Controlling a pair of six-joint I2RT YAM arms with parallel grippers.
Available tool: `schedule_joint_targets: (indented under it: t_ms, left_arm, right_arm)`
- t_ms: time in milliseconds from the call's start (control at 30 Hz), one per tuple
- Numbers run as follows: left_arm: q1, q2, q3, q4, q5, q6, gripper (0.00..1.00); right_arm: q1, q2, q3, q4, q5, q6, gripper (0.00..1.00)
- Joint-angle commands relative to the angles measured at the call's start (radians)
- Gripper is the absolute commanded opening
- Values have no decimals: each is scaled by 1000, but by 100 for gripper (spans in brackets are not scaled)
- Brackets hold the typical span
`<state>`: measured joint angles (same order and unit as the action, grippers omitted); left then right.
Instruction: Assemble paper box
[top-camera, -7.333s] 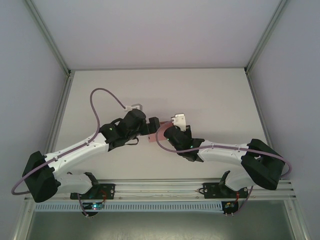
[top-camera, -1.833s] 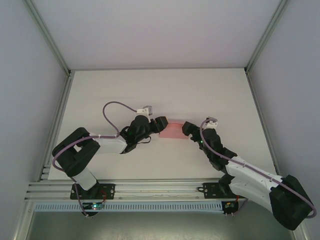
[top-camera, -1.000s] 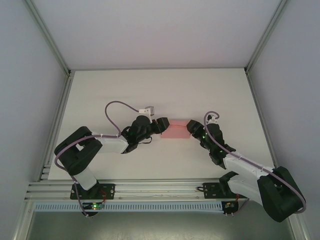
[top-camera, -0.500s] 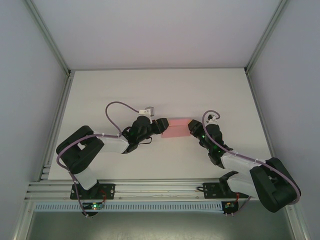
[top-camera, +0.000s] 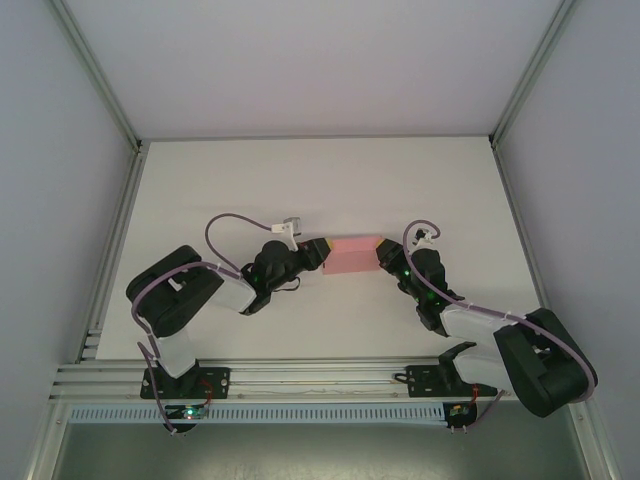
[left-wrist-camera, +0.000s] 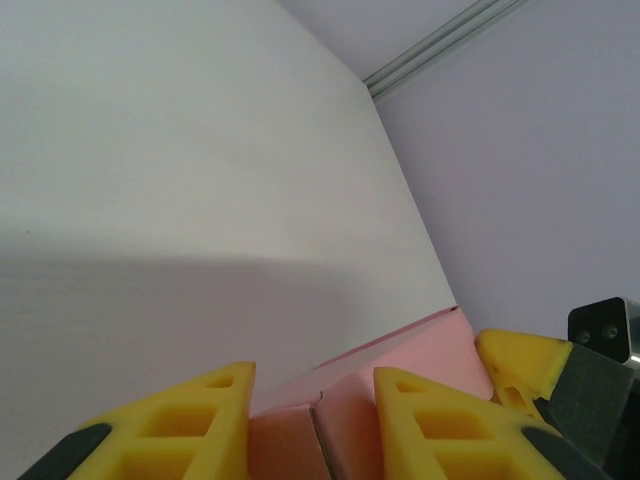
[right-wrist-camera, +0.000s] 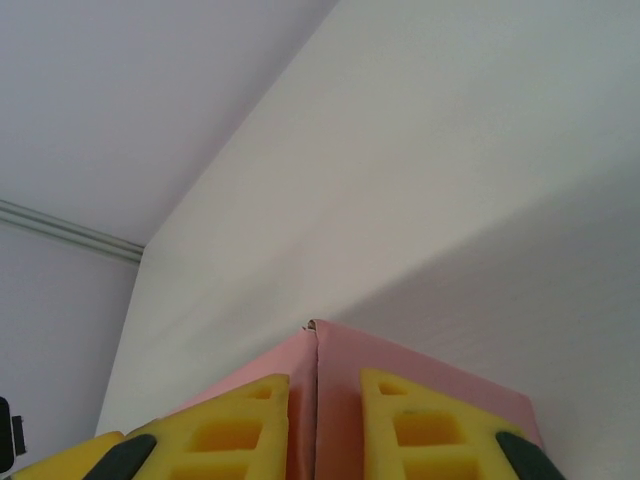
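Diffuse overhead light is washing the white surface (top-camera: 250, 180) evenly bright, with no glare and the arms casting only faint shadows. In both wrist views a soft grey shadow band is lying across the near surface. The pink paper box (top-camera: 350, 255) is going slightly soft close to the lens.

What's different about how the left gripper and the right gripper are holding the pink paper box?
The left gripper pinches the paper box at its left end; the right gripper pinches its right end. In the wrist views, the left gripper's yellow fingers sit farther apart than the right gripper's. The left gripper points almost straight sideways; the right gripper points on a slant, up from the near right. Both have yellow fingers closed on the pink card.
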<state>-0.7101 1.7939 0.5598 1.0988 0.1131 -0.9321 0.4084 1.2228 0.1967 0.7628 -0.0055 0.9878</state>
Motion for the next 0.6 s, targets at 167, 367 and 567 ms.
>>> schedule_joint_targets:
  t_ms: [167,367,567]
  left_arm:
    - [16,148,-102,93,98,6,0]
    - [24,182,-87,126,138,35,0]
    - [24,122,-81,38,142,67,0]
  right_arm:
    - [-51,123,-97,-202,-30,-87,0]
    - [-68,133,-100,-138,-102,-105,0]
    - [-75,117,-94,-122,-134,-109,0]
